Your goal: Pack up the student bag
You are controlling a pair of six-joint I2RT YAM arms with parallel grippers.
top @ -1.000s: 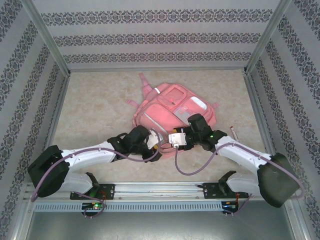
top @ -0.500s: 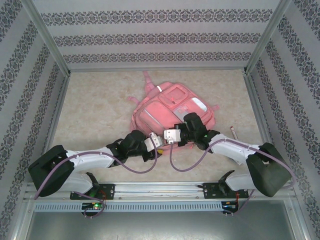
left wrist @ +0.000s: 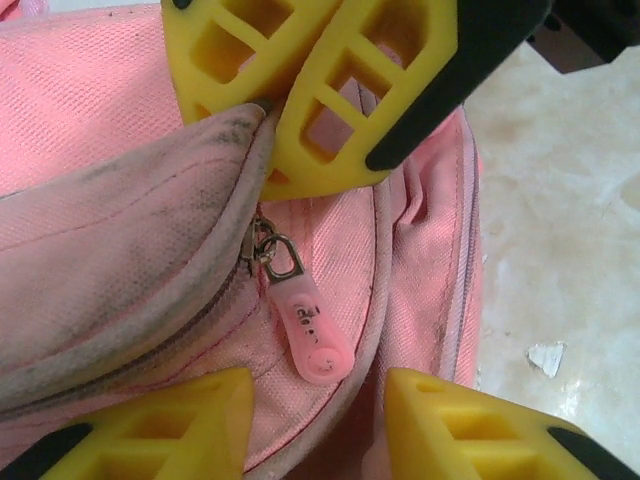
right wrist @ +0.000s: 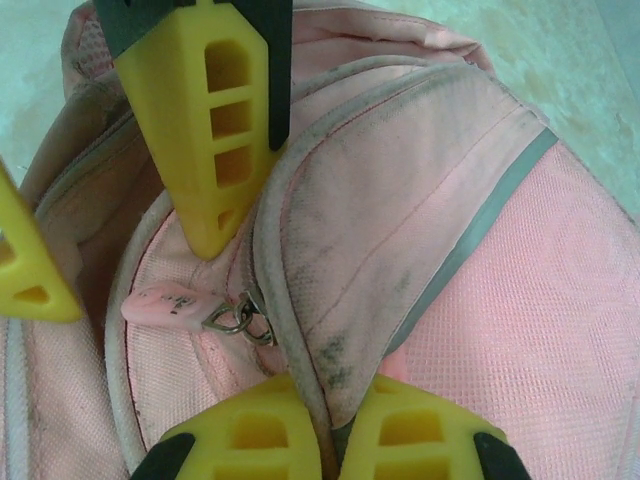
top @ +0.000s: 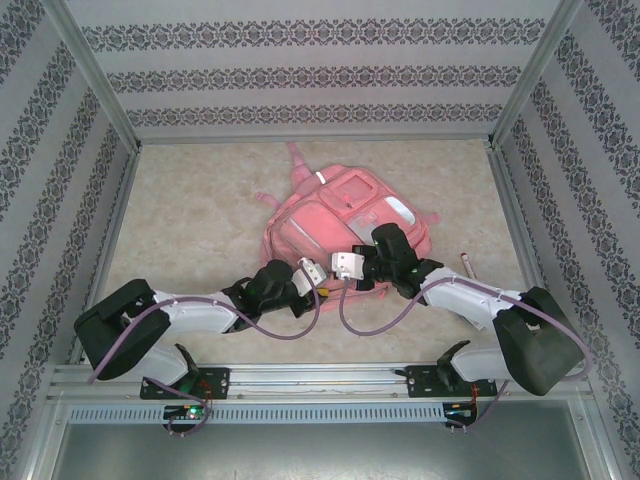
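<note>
The student bag (top: pixel 340 205), a pink fabric backpack, lies flat in the middle of the table. My right gripper (right wrist: pixel 345 425) is shut on a grubby fold of its pocket flap (right wrist: pixel 400 200), beside the zip. In the left wrist view the right gripper (left wrist: pixel 268 150) pinches that same fold from above. My left gripper (left wrist: pixel 318 425) stands open, its yellow fingers either side of the pink rubber zip pull (left wrist: pixel 312 340), whose end hangs just ahead of them, untouched. From above, the left gripper (top: pixel 322 284) and right gripper (top: pixel 340 278) meet at the bag's near edge.
A small pen-like stick (top: pixel 467 263) lies on the table right of the bag. Patterned walls and metal rails (top: pixel 120 215) close in the beige tabletop (top: pixel 190 210). Shoulder straps (top: pixel 290 160) trail off the bag's far side.
The right gripper has shut on the bag's pocket fold. The left gripper has slid forward up to the zip pull. The bag shifted slightly.
</note>
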